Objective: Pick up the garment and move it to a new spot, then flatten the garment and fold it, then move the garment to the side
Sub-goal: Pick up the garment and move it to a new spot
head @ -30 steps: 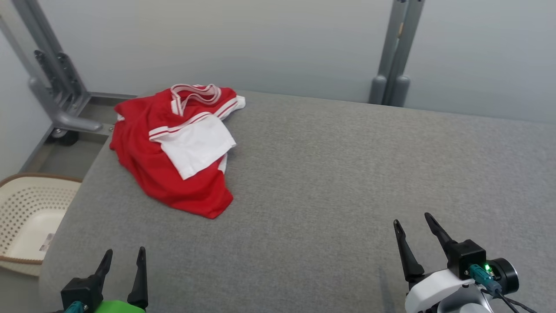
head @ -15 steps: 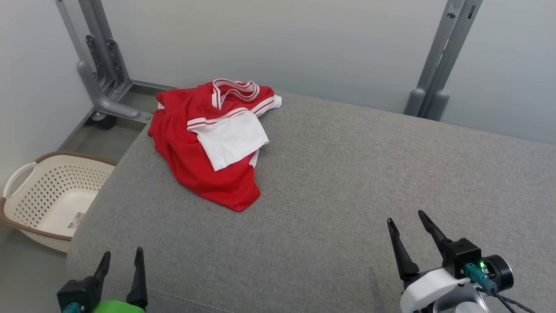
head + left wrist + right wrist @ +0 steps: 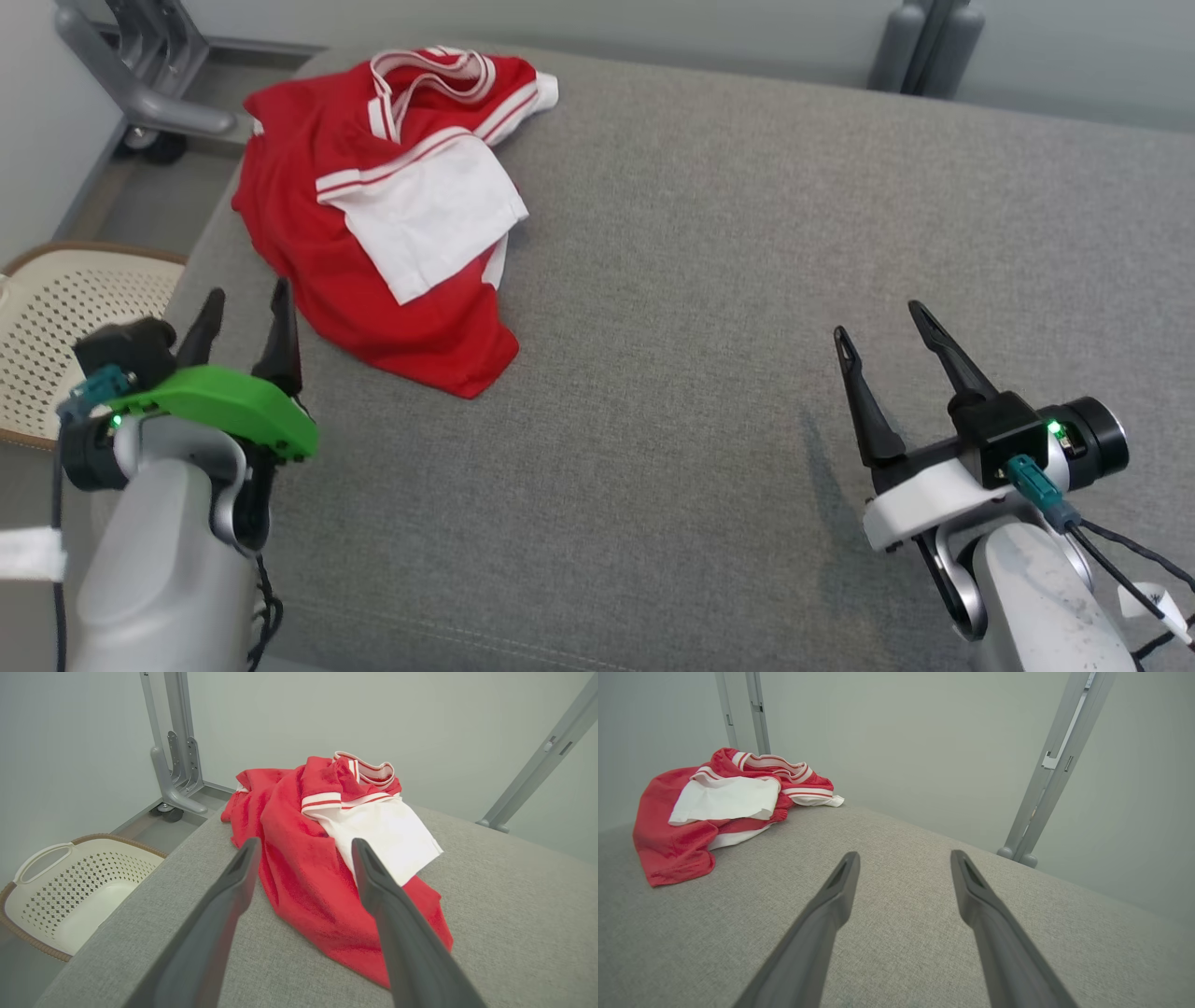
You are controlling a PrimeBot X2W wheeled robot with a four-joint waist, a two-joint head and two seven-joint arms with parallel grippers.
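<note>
Reaching stage, nothing grasped yet. The garment [image 3: 373, 215], red with a white panel and striped trim, lies crumpled at the far left corner of the grey padded surface [image 3: 709, 280], one edge close to the left rim.

The left gripper [image 3: 248, 291] sits just near of the garment's near-left hem, jaws spread wide and empty. Its fingers point at the red cloth but are apart from it. Left wrist view: cloth lies between and beyond the two fingers. Judged a line-up for a pinch on the near hem.

The right gripper [image 3: 878, 319] hovers over bare surface at the near right, well apart from the garment, jaws equally wide, empty. Probably held in reserve, since flattening wants both.

A white perforated basket [image 3: 47, 308] stands on the floor, left of the surface.

Risk: the heap is layered, so a shallow pinch may catch only the top fold. The grey stretch between the grippers looks the likely new spot.
</note>
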